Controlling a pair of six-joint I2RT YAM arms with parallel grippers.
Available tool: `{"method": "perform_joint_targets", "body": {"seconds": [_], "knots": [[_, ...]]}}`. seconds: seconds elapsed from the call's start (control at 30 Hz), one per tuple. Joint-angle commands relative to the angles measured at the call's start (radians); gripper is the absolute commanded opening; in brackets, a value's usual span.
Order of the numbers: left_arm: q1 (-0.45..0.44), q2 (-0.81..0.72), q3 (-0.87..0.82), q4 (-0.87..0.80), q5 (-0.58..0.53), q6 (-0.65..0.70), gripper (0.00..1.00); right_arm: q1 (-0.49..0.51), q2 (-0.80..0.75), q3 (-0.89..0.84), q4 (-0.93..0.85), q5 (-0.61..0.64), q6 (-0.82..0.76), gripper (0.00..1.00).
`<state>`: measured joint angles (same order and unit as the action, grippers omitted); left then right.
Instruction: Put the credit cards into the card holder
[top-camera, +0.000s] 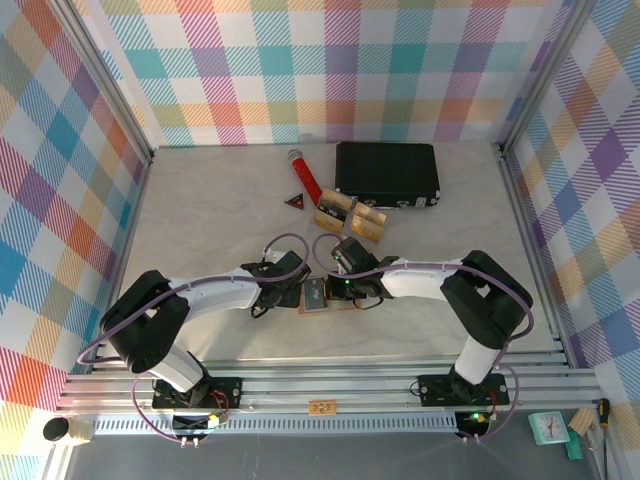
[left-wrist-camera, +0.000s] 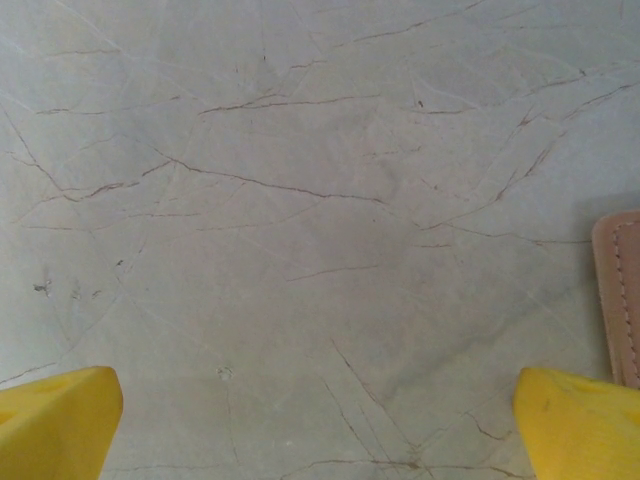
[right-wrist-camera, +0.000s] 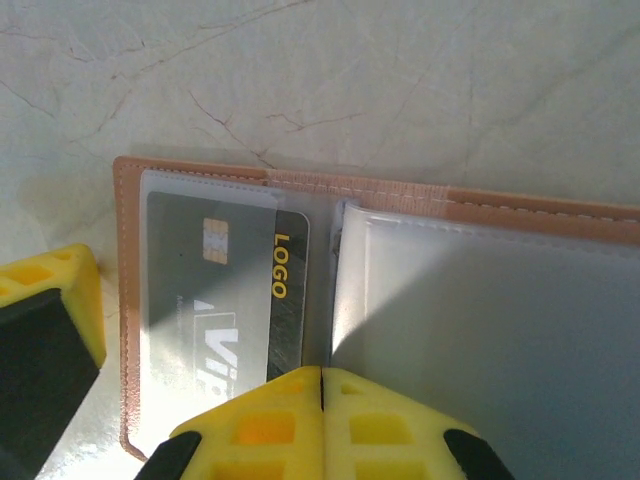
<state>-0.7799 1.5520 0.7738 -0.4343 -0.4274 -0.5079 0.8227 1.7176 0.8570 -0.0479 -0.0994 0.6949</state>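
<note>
Yellow fingertips of the left gripper were seen spread wide above the pale marbled table, with nothing held between them. The open reddish-brown leather card holder was pictured just beside its right finger. The right gripper was shown closed, pads pressed together over the holder's middle; whether a clear sleeve was pinched could not be told. One grey credit card was lodged in the left sleeve. Farther off, gold-tan credit cards were seen lying near a red triangle, in front of a black rectangular case.
</note>
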Motion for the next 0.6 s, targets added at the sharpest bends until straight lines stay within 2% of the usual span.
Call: {"method": "perform_joint_targets", "body": {"seconds": [0.0,0.57], "knots": [[0.007,0.019,-0.014,0.015,0.012,-0.006,1.00,0.006,0.017,0.027,0.003,-0.021,-0.006,0.00],[0.007,0.042,-0.027,0.047,0.032,-0.009,1.00,0.012,0.048,0.059,-0.010,-0.062,-0.022,0.00]]}}
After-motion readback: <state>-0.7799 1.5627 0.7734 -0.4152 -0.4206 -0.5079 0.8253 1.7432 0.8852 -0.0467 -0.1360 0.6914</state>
